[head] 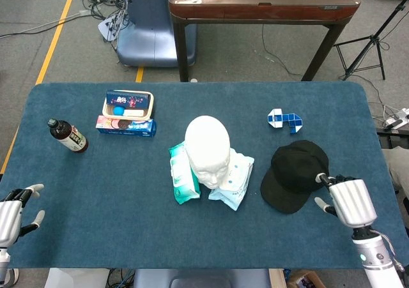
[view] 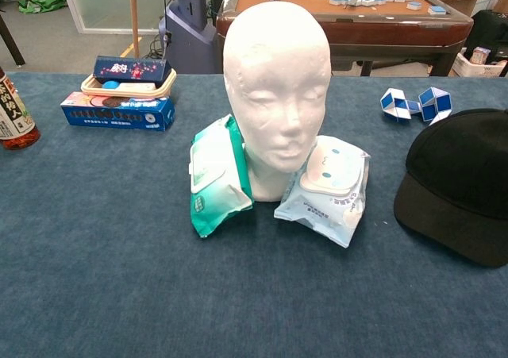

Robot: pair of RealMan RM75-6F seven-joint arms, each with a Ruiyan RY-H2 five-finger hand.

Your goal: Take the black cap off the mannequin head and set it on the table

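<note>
Black cap [head: 294,175] lies on the table [head: 128,230], right hand [head: 348,202] open just beside its rim.

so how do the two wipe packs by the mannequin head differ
The green pack stands on edge, leaning against the head; the pale blue pack lies flatter, tilted against its other side. The green pack has a white lid over green wrapping; the blue pack is pale all over. Both touch the head and rest on the table.
</note>
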